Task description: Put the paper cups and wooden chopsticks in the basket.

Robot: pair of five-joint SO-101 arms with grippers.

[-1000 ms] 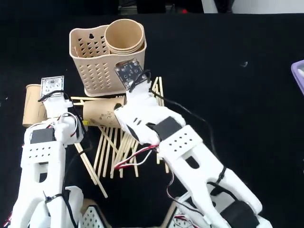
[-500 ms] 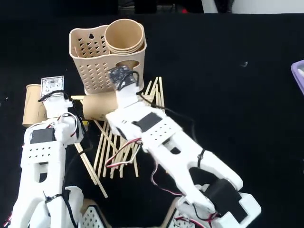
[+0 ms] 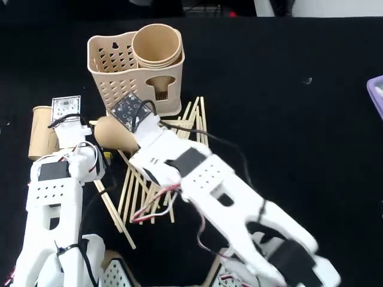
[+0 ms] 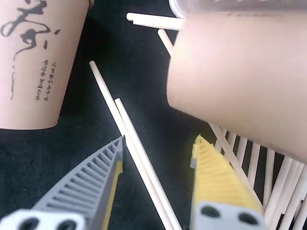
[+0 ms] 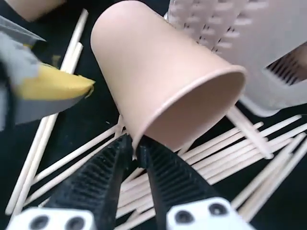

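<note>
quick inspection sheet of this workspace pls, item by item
surface: black table
job's things: beige perforated plastic basket upright, stacked brown paper cups inside; printed paper cup lying beside the left arm; wooden chopsticks scattered before the basket
clutter: purple object at the table's edge
grippers: right pincer shut on rim of plain brown paper cup; left pincer open above chopsticks
cables: red and white wires loose under the right arm
surroundings: dark equipment and a white panel beyond the table's far edge
</note>
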